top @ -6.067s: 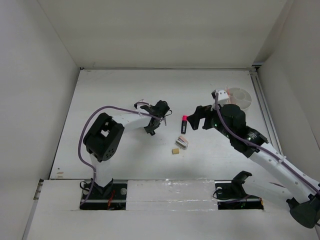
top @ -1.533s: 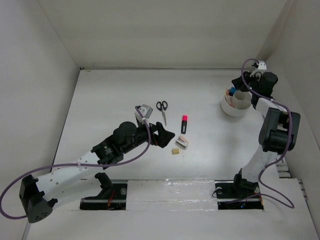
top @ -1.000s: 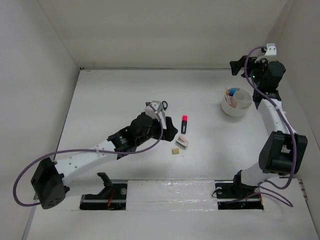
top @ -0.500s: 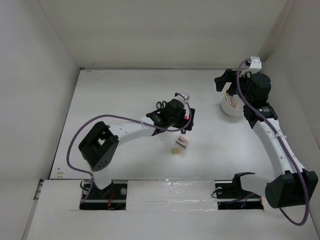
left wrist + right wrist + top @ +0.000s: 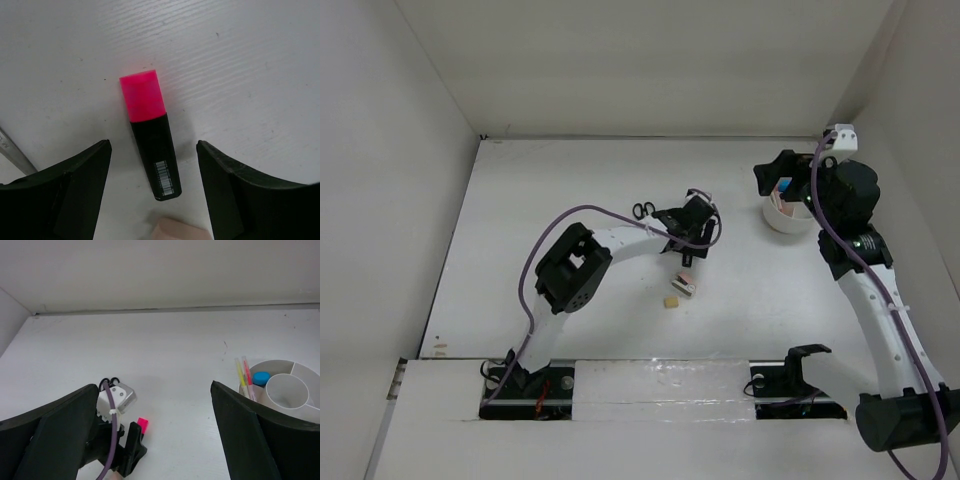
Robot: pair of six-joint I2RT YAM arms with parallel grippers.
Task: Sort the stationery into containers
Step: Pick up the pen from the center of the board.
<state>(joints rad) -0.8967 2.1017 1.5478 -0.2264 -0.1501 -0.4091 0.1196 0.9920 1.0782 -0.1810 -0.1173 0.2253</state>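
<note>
A pink-and-black highlighter lies flat on the white table. My left gripper stands over it, open, one finger on each side with a gap to both. In the top view that gripper hides the highlighter. The black-handled scissors lie just to its left. The grey-pink block and the tan eraser lie nearer me. My right gripper hangs open and empty beside the round white organizer, which holds a yellow pencil, a pink pencil and a blue-capped highlighter.
White walls close in the table at the back and on both sides. The organizer stands near the right wall, partly under my right gripper. A scissors blade shows at the left wrist view's left edge.
My left gripper has swung right past the scissors to settle over the pink highlighter, and its jaws have widened. The right arm has shifted slightly by the organizer.
</note>
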